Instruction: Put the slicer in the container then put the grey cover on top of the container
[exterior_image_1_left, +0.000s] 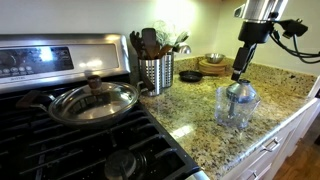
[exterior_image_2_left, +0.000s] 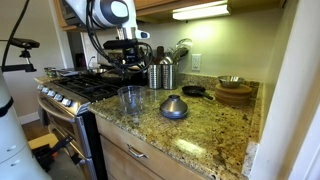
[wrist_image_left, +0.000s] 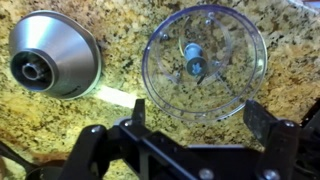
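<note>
The clear plastic container (wrist_image_left: 205, 60) stands upright on the granite counter, and it shows in both exterior views (exterior_image_1_left: 236, 106) (exterior_image_2_left: 130, 98). The slicer (wrist_image_left: 193, 62), a small blade piece on a centre post, sits inside it. The grey dome cover (wrist_image_left: 55, 52) lies on the counter beside the container, apart from it, and also shows in an exterior view (exterior_image_2_left: 174, 107). My gripper (wrist_image_left: 200, 125) is open and empty. It hangs straight above the container's near rim (exterior_image_1_left: 240, 73).
A perforated steel utensil holder (exterior_image_1_left: 156, 72) stands by the stove. A pan with a glass lid (exterior_image_1_left: 92, 100) sits on the burners. A small black skillet (exterior_image_1_left: 190, 76) and round wooden boards (exterior_image_1_left: 213, 65) are at the back. The counter edge (exterior_image_2_left: 150, 140) is close to the container.
</note>
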